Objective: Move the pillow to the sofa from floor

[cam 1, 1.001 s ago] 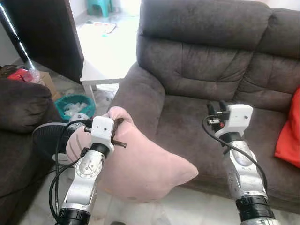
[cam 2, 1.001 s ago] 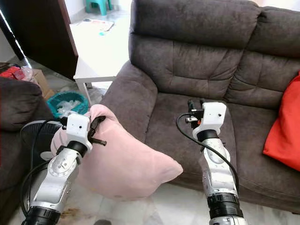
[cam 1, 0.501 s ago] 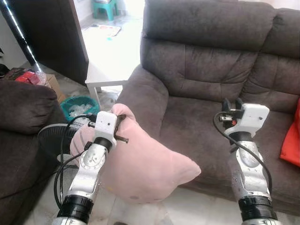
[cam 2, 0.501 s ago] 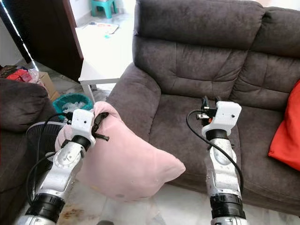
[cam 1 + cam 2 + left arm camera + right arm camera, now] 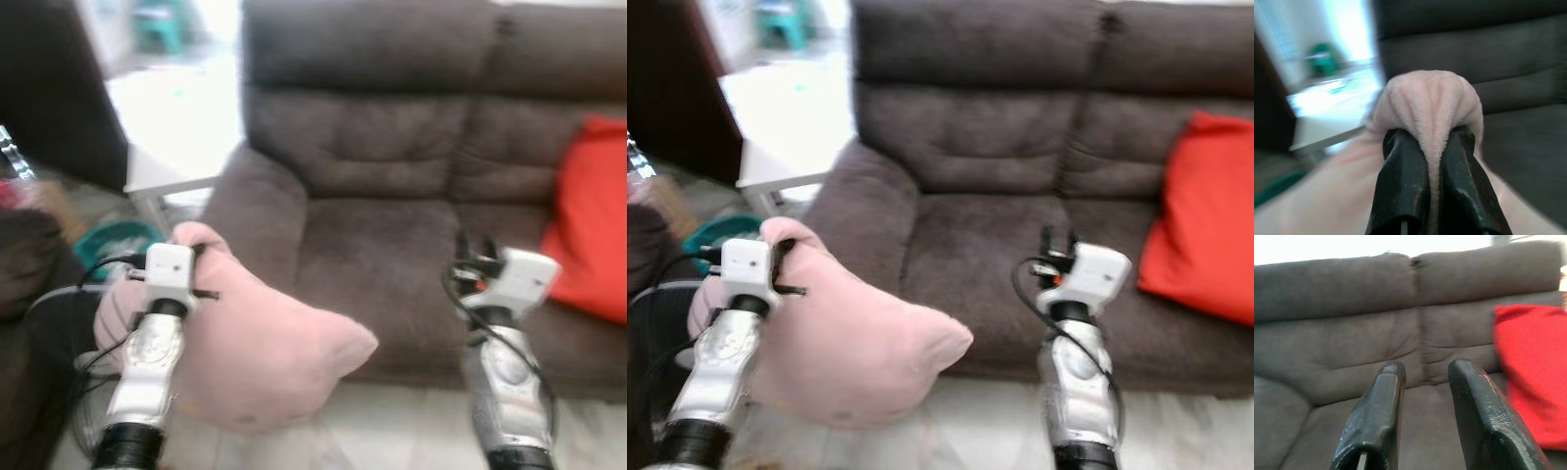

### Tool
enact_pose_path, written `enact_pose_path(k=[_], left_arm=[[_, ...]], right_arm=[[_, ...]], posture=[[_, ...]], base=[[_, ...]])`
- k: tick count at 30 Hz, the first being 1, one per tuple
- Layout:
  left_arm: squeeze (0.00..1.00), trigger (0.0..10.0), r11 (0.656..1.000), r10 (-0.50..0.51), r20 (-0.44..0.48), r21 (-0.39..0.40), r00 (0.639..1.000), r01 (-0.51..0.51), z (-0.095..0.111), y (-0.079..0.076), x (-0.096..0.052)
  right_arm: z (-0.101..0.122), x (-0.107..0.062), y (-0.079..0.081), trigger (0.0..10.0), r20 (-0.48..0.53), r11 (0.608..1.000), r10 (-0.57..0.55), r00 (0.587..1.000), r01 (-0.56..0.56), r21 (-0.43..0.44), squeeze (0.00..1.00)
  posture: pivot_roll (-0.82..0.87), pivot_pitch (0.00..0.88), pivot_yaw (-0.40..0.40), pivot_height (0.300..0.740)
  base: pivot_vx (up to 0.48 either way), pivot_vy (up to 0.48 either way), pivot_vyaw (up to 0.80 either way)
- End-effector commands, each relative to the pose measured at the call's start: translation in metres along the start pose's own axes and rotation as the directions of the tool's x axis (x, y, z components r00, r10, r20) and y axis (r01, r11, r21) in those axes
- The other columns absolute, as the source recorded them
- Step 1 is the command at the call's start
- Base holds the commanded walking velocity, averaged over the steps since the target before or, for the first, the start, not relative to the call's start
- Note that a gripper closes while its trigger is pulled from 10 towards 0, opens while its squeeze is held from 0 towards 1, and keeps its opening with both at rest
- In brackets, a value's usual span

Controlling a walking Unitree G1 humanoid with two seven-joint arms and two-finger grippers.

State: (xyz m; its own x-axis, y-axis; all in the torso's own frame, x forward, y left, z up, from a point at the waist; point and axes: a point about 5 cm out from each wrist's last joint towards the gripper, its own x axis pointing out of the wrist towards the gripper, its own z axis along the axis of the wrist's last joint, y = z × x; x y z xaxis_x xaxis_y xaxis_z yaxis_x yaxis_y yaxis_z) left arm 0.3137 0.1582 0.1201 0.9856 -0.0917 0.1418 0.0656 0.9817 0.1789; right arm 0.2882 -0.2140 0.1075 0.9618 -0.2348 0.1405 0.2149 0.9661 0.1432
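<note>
Dark brown sofa (image 5: 392, 176) fills most of the head views, both blurred. Red cushion (image 5: 1200, 230) leans on its seat toward the robot's right. Pink pillow (image 5: 265, 343) hangs off the floor in front of the sofa's left armrest, low, beside the seat edge, not on the seat. Left gripper (image 5: 1432, 147) is clamped on a bunched fold at the pillow's upper corner, fabric squeezed up between both black fingers (image 5: 1403, 176). Right gripper (image 5: 1422, 374) is raised over the seat cushion, fingers parted a narrow gap with nothing between them, aimed at the backrest with the red cushion off to one side. White side table (image 5: 171, 171) stands past the armrest. Teal bin (image 5: 113, 240) below it on the floor, probably holding some pale stuff, too blurred to tell.
</note>
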Motion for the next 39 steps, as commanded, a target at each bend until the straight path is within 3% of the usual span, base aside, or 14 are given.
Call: enact_pose_path(k=[1,14,18,19,22,23,27,31,32,34,35,37,38,39], left_arm=[[0.0,10.0,0.998,0.053,0.139,0.016,0.989,-0.055,0.027,0.018,0.006],[0.0,10.0,1.0,-0.009,0.165,-0.025,0.986,0.013,0.033,0.002,0.002],[0.0,10.0,0.998,-0.042,0.172,-0.041,0.984,0.05,0.035,-0.005,0.002],[0.0,10.0,0.996,-0.059,0.172,-0.049,0.983,0.069,0.036,-0.008,0.003],[0.0,10.0,0.994,-0.087,0.166,-0.052,0.982,0.097,0.037,-0.012,0.005],[0.0,10.0,0.992,-0.103,0.163,-0.056,0.981,0.114,0.037,-0.014,0.006],[0.0,10.0,0.99,-0.115,0.158,-0.06,0.981,0.125,0.036,-0.016,0.007],[0.0,10.0,0.987,-0.137,0.152,-0.062,0.979,0.147,0.035,-0.021,0.006],[0.0,10.0,0.986,-0.142,0.153,-0.065,0.978,0.154,0.036,-0.022,0.005],[0.0,10.0,0.985,-0.144,0.154,-0.067,0.977,0.156,0.036,-0.023,0.004],[0.0,10.0,0.98,-0.168,0.166,-0.074,0.972,0.182,0.039,-0.026,0.004],[0.0,10.0,0.977,-0.182,0.171,-0.077,0.968,0.198,0.04,-0.028,0.004],[0.0,10.0,0.968,-0.224,0.186,-0.072,0.957,0.241,0.045,-0.033,0.005],[0.0,10.0,0.968,-0.224,0.186,-0.072,0.957,0.241,0.045,-0.033,0.005]], right_arm=[[0.008,0.006,0.02,10.0,0.028,0.998,0.053,0.998,-0.054,0.023,0.0],[-0.005,0.008,0.025,10.0,-0.1,0.973,0.196,0.975,-0.206,-0.103,0.0],[-0.016,0.014,0.027,10.0,-0.263,0.9,0.329,0.907,-0.386,-0.202,0.0],[-0.028,0.014,0.023,10.0,-0.388,0.845,0.366,0.846,-0.477,-0.242,0.0],[-0.037,0.015,0.018,10.0,-0.499,0.788,0.405,0.766,-0.569,-0.234,0.0],[-0.041,0.013,0.015,10.0,-0.548,0.74,0.435,0.715,-0.631,-0.235,0.0],[-0.045,0.01,0.014,10.0,-0.599,0.675,0.466,0.651,-0.699,-0.236,0.0],[-0.054,-0.001,0.015,10.0,-0.655,0.59,0.529,0.539,-0.789,-0.173,0.0],[-0.058,-0.008,0.016,10.0,-0.679,0.553,0.55,0.486,-0.822,-0.14,0.0],[-0.06,-0.01,0.016,10.0,-0.69,0.538,0.554,0.465,-0.833,-0.13,0.0],[-0.068,-0.02,0.017,10.0,-0.724,0.487,0.572,0.385,-0.87,-0.078,0.39],[-0.072,-0.025,0.018,10.0,-0.736,0.465,0.58,0.349,-0.884,-0.052,0.39],[-0.079,-0.036,0.021,10.0,-0.754,0.404,0.599,0.271,-0.915,-0.007,0.6],[-0.079,-0.036,0.021,10.0,-0.754,0.404,0.599,0.271,-0.915,-0.007,0.6]], posture=[[0.16,0.0,-0.02,0.74],[0.16,0.0,-0.044,0.74],[0.16,0.0,-0.059,0.74],[0.16,0.0,-0.068,0.74],[0.17,0.0,-0.077,0.74],[0.16,0.0,-0.085,0.74],[0.16,0.0,-0.088,0.74],[0.16,0.0,-0.099,0.74],[0.16,0.0,-0.102,0.74],[0.15,0.0,-0.103,0.74],[0.15,0.0,-0.109,0.74],[0.15,0.0,-0.109,0.74],[0.16,0.0,-0.111,0.74],[0.16,0.0,-0.111,0.74]], base=[[0.0,0.0,-0.74],[0.0,0.0,-0.11],[0.0,0.0,0.0],[0.0,0.0,0.0],[0.0,0.0,0.0],[0.0,0.0,0.0],[0.0,0.0,0.0],[0.0,0.0,0.0],[0.0,0.0,0.0],[0.0,0.0,0.0],[0.0,0.0,0.0],[0.0,0.0,0.0],[0.0,0.0,0.0],[0.0,0.0,0.0]])
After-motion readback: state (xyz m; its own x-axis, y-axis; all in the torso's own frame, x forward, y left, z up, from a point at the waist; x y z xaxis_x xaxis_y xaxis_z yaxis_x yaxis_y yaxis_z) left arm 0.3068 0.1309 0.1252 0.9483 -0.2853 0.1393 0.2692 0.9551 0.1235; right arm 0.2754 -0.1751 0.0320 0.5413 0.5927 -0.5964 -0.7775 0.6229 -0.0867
